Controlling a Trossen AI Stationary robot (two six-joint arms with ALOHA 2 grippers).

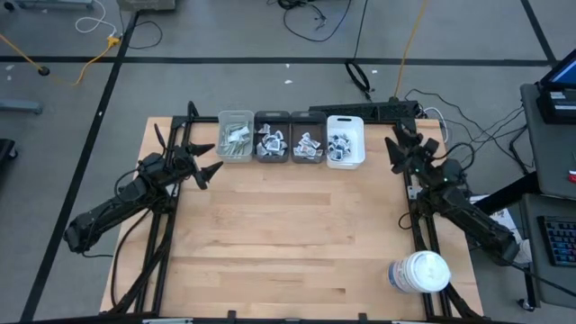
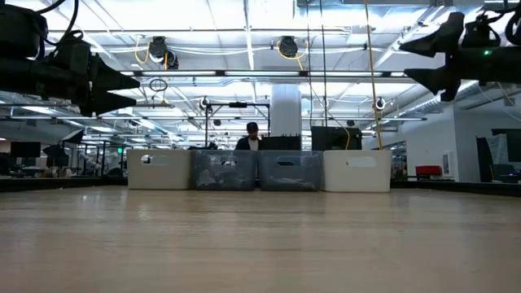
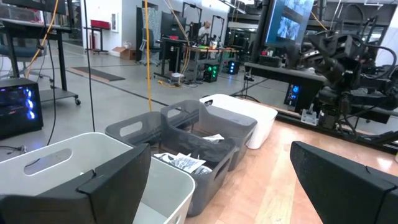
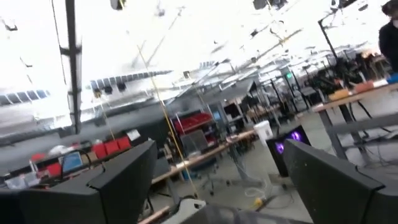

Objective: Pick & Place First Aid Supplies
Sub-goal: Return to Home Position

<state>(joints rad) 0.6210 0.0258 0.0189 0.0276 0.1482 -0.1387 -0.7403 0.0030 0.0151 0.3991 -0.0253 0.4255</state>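
The first aid supplies lie in four small bins in a row at the table's far edge. Pale strips [image 1: 236, 139] fill the left bin [image 1: 236, 117], and white sachets [image 1: 272, 144] lie in the two grey bins and in the white bin [image 1: 346, 122]. The left wrist view shows sachets [image 3: 184, 162] inside a grey bin. My left gripper [image 1: 209, 160] stands open above the table's left side, just short of the left bin, pointing level. My right gripper [image 1: 396, 146] stands open at the table's right side, near the white bin, tipped upward. Nothing is between either gripper's fingers.
A large white round jar with a lid [image 1: 420, 272] lies at the table's near right corner beside my right arm. Bare wood [image 1: 288, 225] stretches between the arms. In the low view a person [image 2: 251, 138] sits far behind the bins.
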